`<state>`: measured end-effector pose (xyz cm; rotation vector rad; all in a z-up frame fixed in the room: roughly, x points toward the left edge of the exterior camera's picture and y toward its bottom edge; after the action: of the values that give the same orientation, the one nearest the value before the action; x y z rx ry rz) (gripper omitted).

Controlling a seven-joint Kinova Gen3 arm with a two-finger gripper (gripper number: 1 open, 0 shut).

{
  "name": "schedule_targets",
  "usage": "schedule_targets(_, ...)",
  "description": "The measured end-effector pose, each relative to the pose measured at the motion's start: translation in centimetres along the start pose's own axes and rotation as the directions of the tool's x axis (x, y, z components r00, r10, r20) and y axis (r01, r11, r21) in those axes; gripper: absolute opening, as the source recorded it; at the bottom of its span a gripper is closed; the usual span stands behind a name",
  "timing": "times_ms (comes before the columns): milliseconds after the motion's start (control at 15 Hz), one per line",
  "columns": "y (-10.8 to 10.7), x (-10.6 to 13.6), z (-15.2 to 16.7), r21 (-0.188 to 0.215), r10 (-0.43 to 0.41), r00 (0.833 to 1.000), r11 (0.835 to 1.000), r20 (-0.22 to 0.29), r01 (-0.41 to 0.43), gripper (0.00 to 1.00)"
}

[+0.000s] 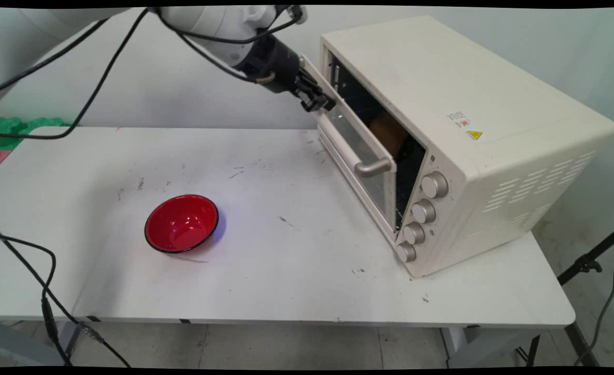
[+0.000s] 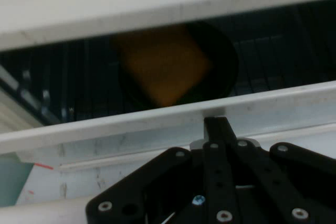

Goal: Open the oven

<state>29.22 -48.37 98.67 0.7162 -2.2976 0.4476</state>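
The gripper (image 1: 321, 102), fingers pressed together, is set against the top edge of the oven door (image 1: 356, 151) — held partly ajar on the toaster oven (image 1: 458, 130) — while an orange-brown item (image 2: 163, 66) is seen inside and a red bowl (image 1: 182, 223) is left well apart on the table (image 1: 296, 260)

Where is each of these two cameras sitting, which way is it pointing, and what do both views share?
Main view: above the table's near side, looking across at the wall; shows the arm, cables and tool at the oven door's top edge.
Hand view: on the hand, looking along the tool into the oven; black linkage rises from below.
Shared: door edge, orange item inside.
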Motion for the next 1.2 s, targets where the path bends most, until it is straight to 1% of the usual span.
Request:
schedule_targets(400,-0.3,-4.0,-1.4,-0.003,0.002,1.0,1.0,-0.013,-0.002,0.0)
schedule_targets(667,-0.5,-6.9,-2.2,-0.011,0.001,0.999,1.0,-0.034,-0.002,0.0)
schedule_targets(1200,-0.9,-13.5,-4.2,-0.025,-0.03,0.998,0.999,-0.057,0.029,0.0)
